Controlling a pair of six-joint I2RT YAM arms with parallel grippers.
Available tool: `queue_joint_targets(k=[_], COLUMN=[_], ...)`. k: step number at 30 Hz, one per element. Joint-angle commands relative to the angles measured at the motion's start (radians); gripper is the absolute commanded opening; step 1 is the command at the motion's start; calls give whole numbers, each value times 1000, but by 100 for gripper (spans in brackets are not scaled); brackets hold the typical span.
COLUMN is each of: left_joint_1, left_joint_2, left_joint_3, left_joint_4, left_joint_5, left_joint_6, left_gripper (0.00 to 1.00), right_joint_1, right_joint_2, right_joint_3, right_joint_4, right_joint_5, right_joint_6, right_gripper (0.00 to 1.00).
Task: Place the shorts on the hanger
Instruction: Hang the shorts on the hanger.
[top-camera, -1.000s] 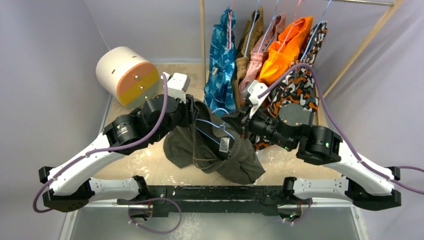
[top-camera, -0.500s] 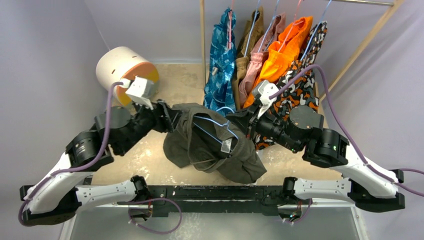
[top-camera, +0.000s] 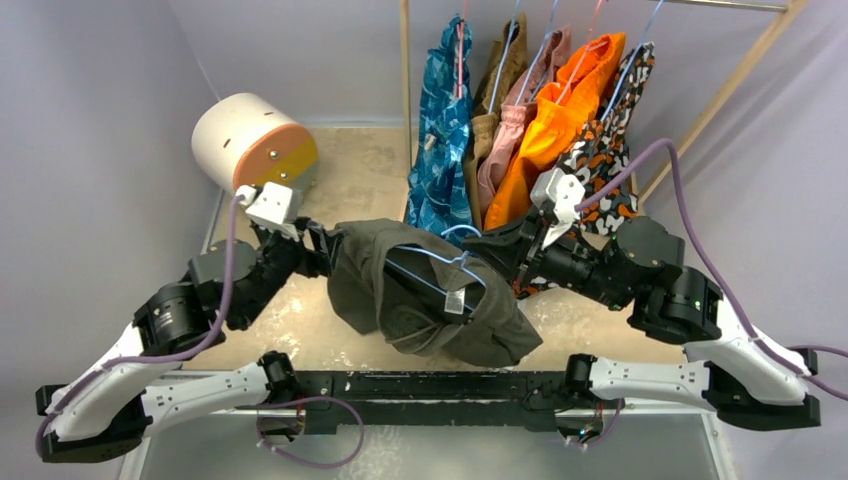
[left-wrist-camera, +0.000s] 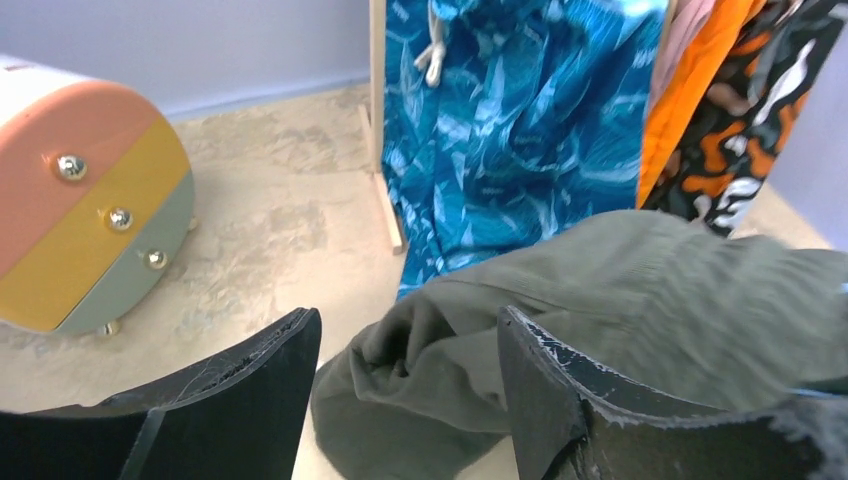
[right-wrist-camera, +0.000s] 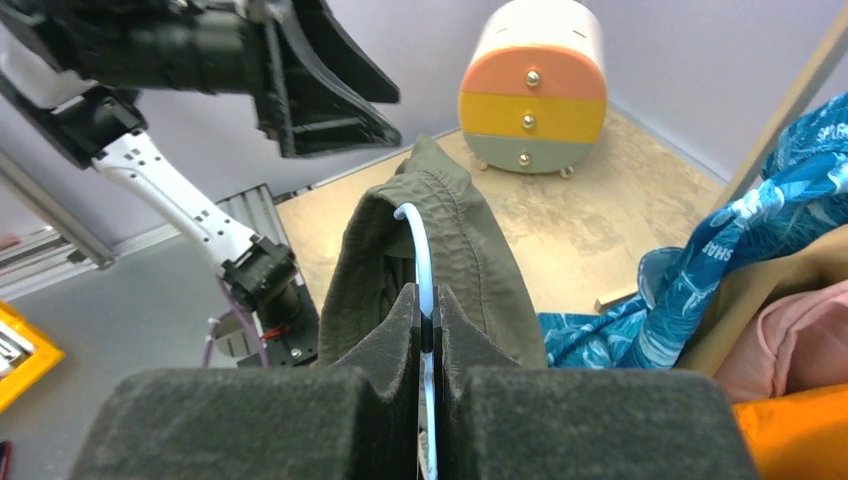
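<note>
Shorts (top-camera: 430, 310), olive, draped over the light-blue hanger (right-wrist-camera: 425, 265), held up over the worktop (top-camera: 370, 170) mid-scene. Right fingers (right-wrist-camera: 385, 345) clamped on hanger wire. Left fingers (left-wrist-camera: 250, 385) apart, shorts' bunched edge just ahead, not gripped. White tag (top-camera: 455, 300): print unreadable.

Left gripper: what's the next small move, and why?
Probably move the left gripper in toward the shorts' edge: its jaws stand open with the fabric unpinched, and the shorts drape over the hanger, which the right gripper pinches shut. Moving in should let the jaws grip the fabric and adjust it on the hanger.
</note>
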Motion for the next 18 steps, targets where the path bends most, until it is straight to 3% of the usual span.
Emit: queue_joint_targets(k=[1, 8, 12, 16, 18], left_joint_1=[2, 2, 2, 3, 2], left_joint_2=[-25, -93, -21, 73, 99], left_joint_3=[-55, -71, -29, -28, -37], left_joint_4=[74, 164, 116, 38, 21], left_joint_5=[-10, 294, 457, 407, 381], left_joint_6=[41, 103, 111, 114, 108], left_gripper=[65, 70, 69, 55, 39], right_joint_1=[1, 0, 1, 0, 0], right_joint_2=[-35, -58, -74, -93, -100], right_joint_3=[23, 32, 35, 25, 25], right_joint_4=[97, 86, 108, 146, 154], right_joint_5=[-122, -167, -222, -263, -268], right_joint_6=[-26, -35, -34, -24, -21], right_gripper=[0, 0, 0, 0, 0])
